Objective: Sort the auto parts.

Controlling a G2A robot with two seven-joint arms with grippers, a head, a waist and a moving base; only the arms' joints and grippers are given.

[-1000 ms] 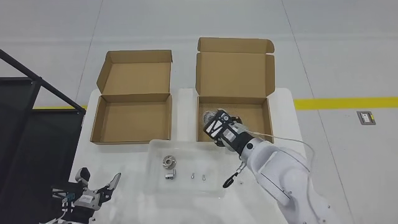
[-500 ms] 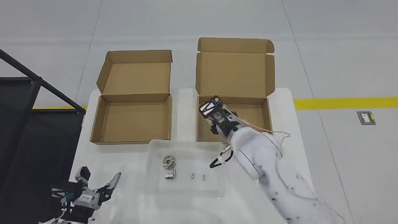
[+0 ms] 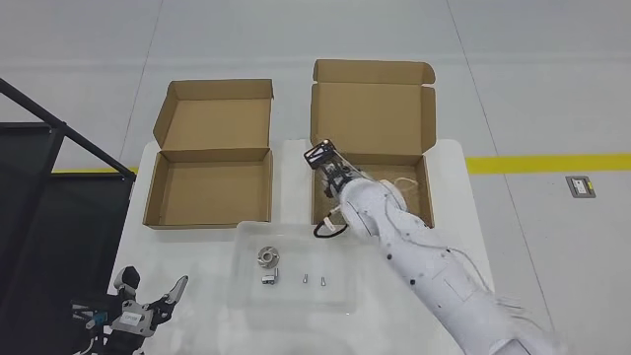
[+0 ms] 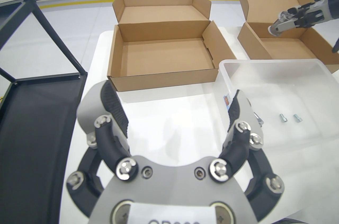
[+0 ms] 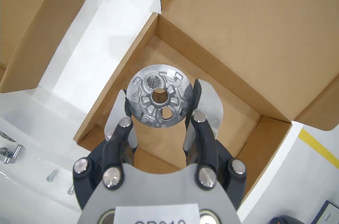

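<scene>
Carrying: we see right gripper (image 5: 161, 97) clamped on metal disc (image 5: 158, 100), above right box (image 5: 233, 106), by its left wall.
Next: we'd say lower, then release inside.
Left gripper (image 4: 174, 100): spread, empty, beside clear bin (image 4: 264, 63).
Hidden: box floor under disc; bin part behind left finger.

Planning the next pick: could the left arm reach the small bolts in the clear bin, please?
Probably yes: the lidless bin leaves the bolts bare near the open left gripper; the right gripper holds a disc over the right box.
</scene>
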